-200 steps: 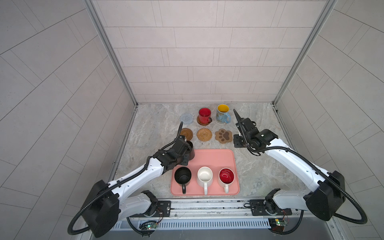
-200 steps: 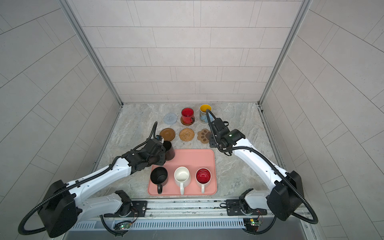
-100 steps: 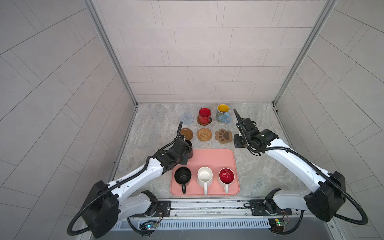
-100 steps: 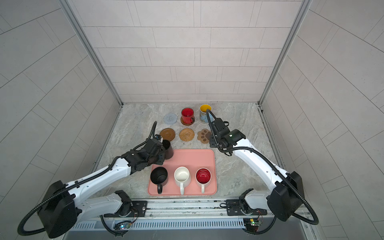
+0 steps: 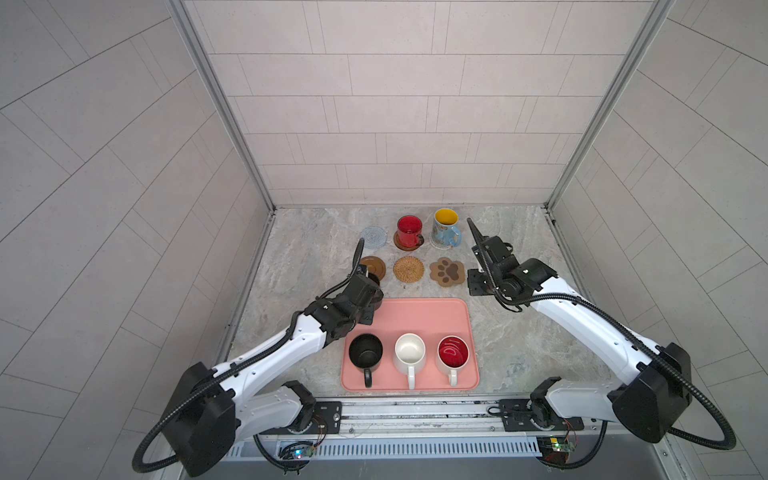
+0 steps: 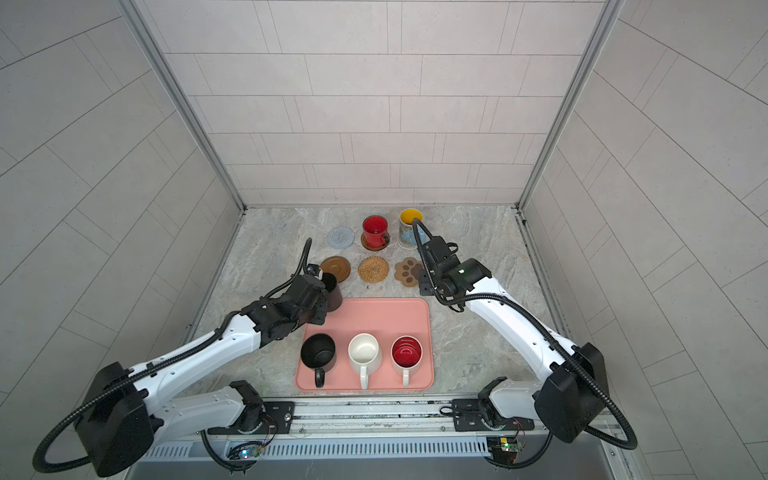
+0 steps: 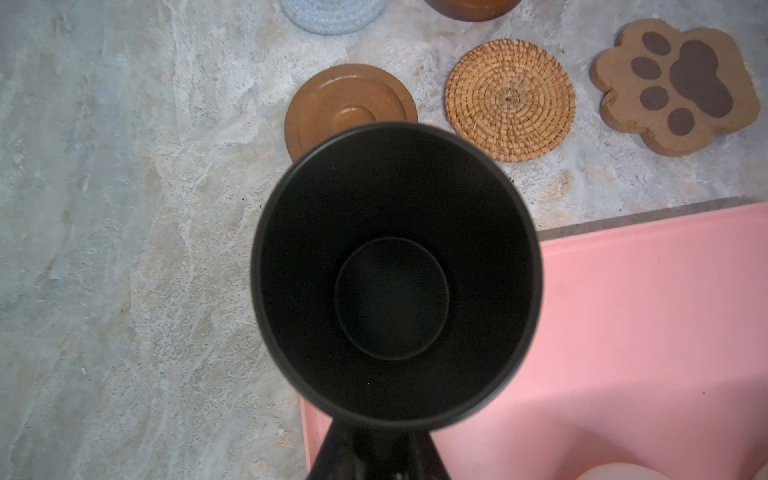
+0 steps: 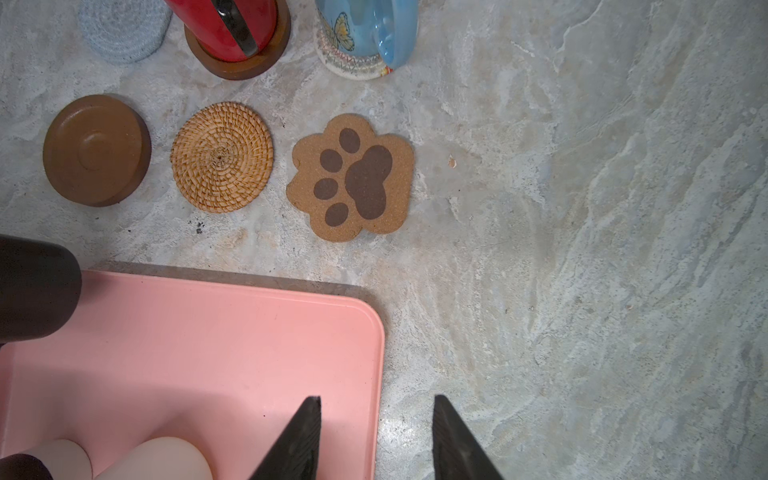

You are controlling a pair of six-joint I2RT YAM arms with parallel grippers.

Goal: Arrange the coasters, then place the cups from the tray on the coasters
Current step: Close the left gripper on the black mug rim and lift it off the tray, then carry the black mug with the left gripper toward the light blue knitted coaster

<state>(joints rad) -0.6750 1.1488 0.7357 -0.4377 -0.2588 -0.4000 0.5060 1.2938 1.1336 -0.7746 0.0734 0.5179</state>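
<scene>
Black mug [image 7: 395,270], clamped in the left gripper [image 6: 320,301], has crept from the pink tray [image 7: 644,311] toward the brown grooved coaster [image 7: 349,108], so cup three's nearly home. Right gripper [image 8: 376,440] hangs spread and empty.

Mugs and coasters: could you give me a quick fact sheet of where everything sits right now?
Left pincer: shut on the handle of the carried black mug, by the tray corner
Right pincer: open, empty
On coasters: red mug, blue mug
Bare coasters: grey woven, brown disc, rattan, paw
On tray: other black mug, white mug, red-lined mug
</scene>
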